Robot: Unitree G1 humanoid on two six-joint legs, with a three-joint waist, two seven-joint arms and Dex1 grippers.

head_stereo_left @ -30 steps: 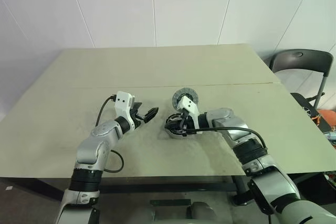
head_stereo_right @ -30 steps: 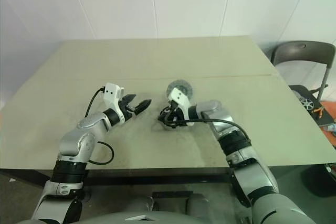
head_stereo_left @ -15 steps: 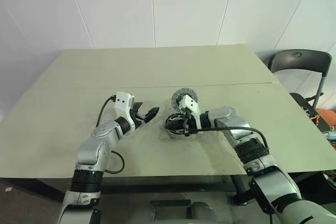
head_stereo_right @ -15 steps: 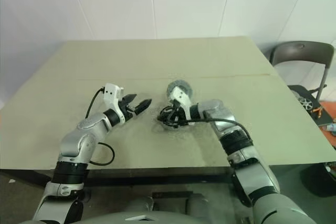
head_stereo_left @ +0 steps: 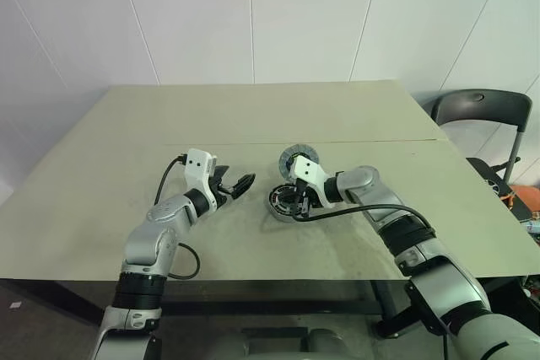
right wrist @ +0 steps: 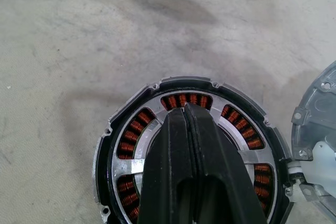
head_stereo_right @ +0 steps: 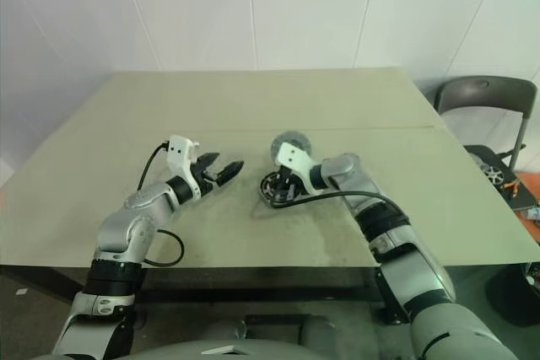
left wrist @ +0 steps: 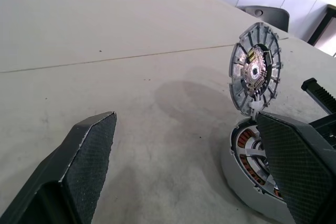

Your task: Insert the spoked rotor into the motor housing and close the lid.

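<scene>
The motor housing (right wrist: 103,153) lies on the table just right of centre. Copper windings show through the spoked rotor (right wrist: 128,167), which lies flat inside the housing, its dark rim within the silver one. The light grey lid (left wrist: 255,74) stands upright at the housing's far edge, its inner face showing. My right gripper (right wrist: 186,109) is shut, empty, with its tips over the rotor's middle. My left gripper (head_stereo_left: 243,183) hangs open a short way left of the housing (head_stereo_left: 277,200), holding nothing.
A seam crosses the table (head_stereo_left: 169,233) just behind the lid (head_stereo_left: 297,156). A dark chair (head_stereo_left: 481,111) stands off the table's far right corner. A black cable runs along each forearm.
The camera has tilted, so the whole picture has shifted. My right hand has moved slightly over the housing and its wrist has rolled. The left arm has kept still.
</scene>
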